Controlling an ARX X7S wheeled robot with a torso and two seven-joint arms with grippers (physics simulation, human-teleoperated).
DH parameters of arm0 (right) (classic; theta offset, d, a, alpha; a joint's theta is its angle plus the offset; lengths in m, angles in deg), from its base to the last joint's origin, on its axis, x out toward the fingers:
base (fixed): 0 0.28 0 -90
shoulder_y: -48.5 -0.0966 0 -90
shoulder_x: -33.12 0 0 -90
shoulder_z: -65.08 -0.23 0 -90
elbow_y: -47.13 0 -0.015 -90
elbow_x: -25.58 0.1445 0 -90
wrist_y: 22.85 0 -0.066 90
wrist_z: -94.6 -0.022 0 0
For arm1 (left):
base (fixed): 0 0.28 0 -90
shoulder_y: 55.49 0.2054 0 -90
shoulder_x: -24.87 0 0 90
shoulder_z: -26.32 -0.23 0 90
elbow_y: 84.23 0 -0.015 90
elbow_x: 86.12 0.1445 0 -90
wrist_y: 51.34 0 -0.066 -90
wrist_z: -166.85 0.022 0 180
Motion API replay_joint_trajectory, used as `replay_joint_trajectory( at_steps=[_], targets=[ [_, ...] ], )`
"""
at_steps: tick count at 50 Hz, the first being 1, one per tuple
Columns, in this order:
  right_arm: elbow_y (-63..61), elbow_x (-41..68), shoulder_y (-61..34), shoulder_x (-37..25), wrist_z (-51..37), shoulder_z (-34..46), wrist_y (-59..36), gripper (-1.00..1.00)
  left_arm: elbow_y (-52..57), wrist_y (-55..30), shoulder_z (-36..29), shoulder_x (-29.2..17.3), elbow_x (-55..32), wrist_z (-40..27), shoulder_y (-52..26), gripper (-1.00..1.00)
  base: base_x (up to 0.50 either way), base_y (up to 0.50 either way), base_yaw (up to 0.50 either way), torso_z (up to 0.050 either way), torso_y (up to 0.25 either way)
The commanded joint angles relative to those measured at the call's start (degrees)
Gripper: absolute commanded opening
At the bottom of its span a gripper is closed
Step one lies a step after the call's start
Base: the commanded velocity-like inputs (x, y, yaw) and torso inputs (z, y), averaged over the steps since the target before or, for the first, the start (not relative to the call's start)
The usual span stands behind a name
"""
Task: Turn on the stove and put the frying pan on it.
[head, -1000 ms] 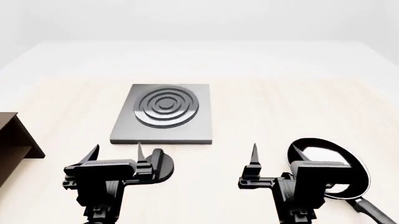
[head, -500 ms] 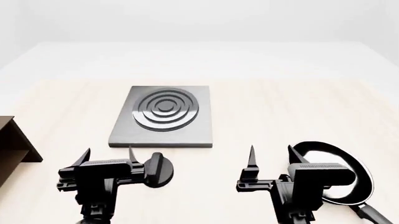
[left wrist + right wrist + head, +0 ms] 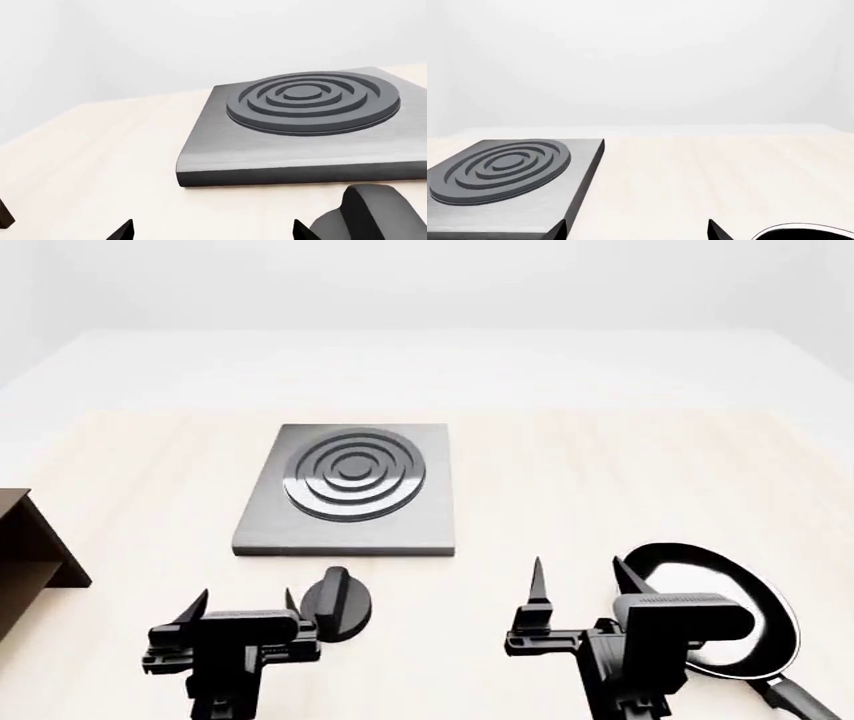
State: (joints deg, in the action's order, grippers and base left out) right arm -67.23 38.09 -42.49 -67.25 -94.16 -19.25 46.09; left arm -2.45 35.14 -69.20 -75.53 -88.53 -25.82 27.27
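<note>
The stove [image 3: 350,490] is a grey square plate with a ringed burner [image 3: 352,472], lying mid-table. Its black teardrop knob [image 3: 331,605] sits just in front of it. My left gripper [image 3: 244,602] is open and empty, with its right fingertip [image 3: 288,600] close beside the knob. In the left wrist view the stove [image 3: 300,145] fills the middle and the knob [image 3: 373,215] sits at the bottom right, beside the open left gripper's right fingertip. The frying pan [image 3: 701,572] lies at the front right, partly behind my open, empty right gripper [image 3: 578,578]. The right wrist view shows the pan's rim [image 3: 807,231] and the stove [image 3: 507,175].
A dark brown wooden shelf [image 3: 27,550] stands at the left edge of the head view, left of my left arm. The pan's long handle [image 3: 801,700] runs toward the front right corner. Pale wooden table [image 3: 601,470] lies right of the stove.
My left gripper has drawn back toward me and slightly right, uncovering more of the knob. The right gripper and the pan have hardly moved.
</note>
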Motion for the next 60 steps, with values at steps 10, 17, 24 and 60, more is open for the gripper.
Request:
replay_joint_trajectory(
  at_steps=[10,17,24,60],
  targets=[
    [0.39,0.81,-0.29,-0.7,-0.63,0.28,0.17,1.0,1.99,-2.8,-4.27,0.48,0.27,1.9,0.0,1.0,0.0,0.0,0.0,0.0,0.0],
    [0.8,1.24,-0.12,-0.91,-0.89,0.27,0.82,1.0,3.48,-3.98,-6.77,0.54,0.59,3.38,0.48,1.0,0.0,0.0,0.0,0.0,0.0],
    [1.24,1.65,-0.07,-1.2,-1.34,0.45,1.36,1.0,5.23,-5.25,-9.89,0.39,0.76,5.63,1.49,1.0,0.0,0.0,0.0,0.0,0.0],
    [-18.82,8.36,-9.5,-11.25,-4.13,0.44,-27.67,1.0,34.41,-16.26,-1.04,-2.18,-9.0,4.53,2.73,1.0,0.0,0.0,0.0,0.0,0.0]
  ],
)
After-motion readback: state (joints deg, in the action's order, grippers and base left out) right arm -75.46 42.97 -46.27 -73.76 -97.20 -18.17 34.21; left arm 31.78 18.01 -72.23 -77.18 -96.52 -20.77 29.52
